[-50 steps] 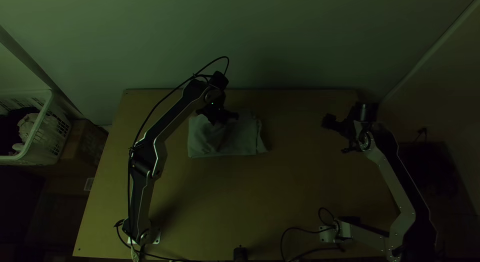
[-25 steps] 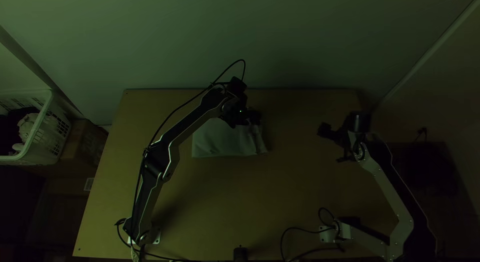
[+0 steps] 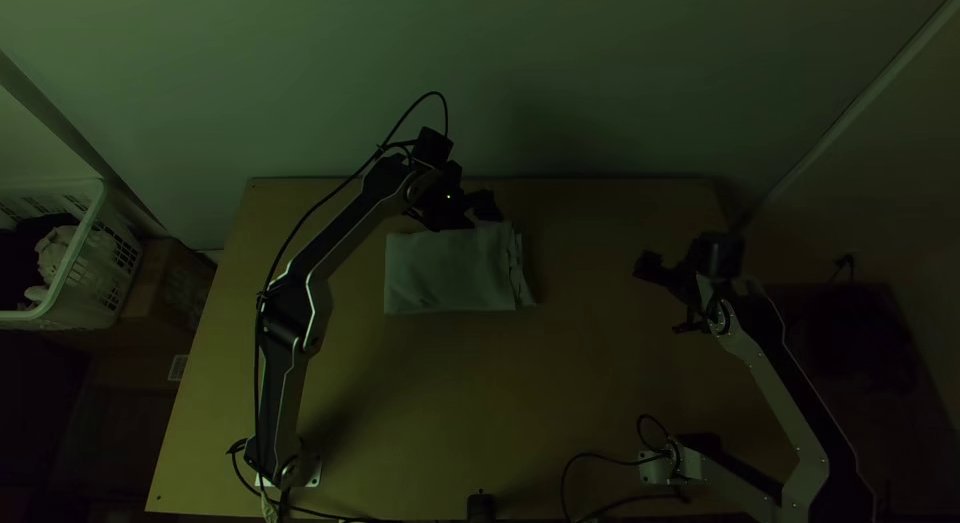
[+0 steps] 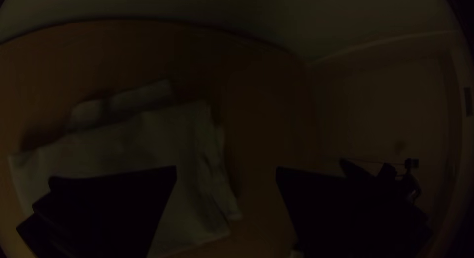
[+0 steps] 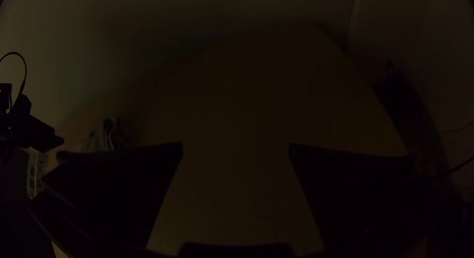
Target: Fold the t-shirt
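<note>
The pale t-shirt [image 3: 450,271] lies as a folded, roughly rectangular bundle on the table's far half, with loose layers along its right side. At its far edge, over the cloth's back, is my left gripper [image 3: 485,211]. In the left wrist view my left gripper [image 4: 226,174] stands open, with the shirt [image 4: 168,139] below and partly behind one finger. My right gripper [image 3: 648,266] is over bare wood, right of the shirt. In the right wrist view my right gripper [image 5: 236,149] is open and holds nothing; part of the shirt [image 5: 104,138] shows beyond one finger.
The wooden table [image 3: 440,403] is bare between the shirt and the near edge. A white basket [image 3: 85,253] with clothes stands off the table's left side, beside a cardboard box [image 3: 170,283]. Behind the table rises a pale wall [image 3: 600,73].
My left gripper first moved right over the shirt, then back left and toward the wall, uncovering most of the cloth. My right gripper has shifted slightly left and toward the near edge.
</note>
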